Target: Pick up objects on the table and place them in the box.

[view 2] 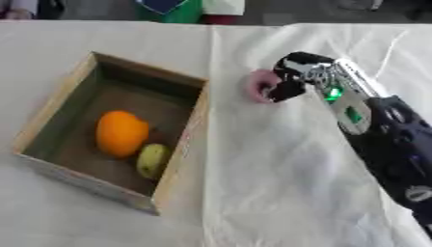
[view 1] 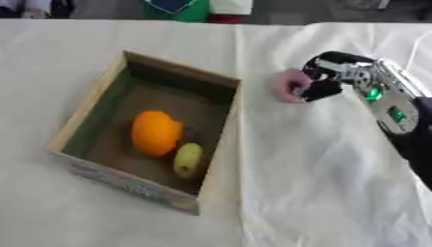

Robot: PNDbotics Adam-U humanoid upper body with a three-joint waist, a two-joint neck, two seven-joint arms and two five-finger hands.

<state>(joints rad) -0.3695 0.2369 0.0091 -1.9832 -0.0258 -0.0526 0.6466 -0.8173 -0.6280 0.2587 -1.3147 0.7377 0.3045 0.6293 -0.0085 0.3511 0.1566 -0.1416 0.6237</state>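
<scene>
Worktop (view 1: 337,193) cloth, white and creased, fills the frame, with bare room across the lower right and along the left edge. An open wooden box (view 1: 221,144) sits left of centre, turned askew, holding an orange fruit (view 1: 156,132) and just beside it a smaller yellow-green fruit (view 1: 188,160). Its upper right corner lies near a pink round object (view 2: 257,86), right of the box rim. The right hand (view 2: 291,79) reaches in from the right edge, arm slanting down-right, its fingers curled round the pink object.
</scene>
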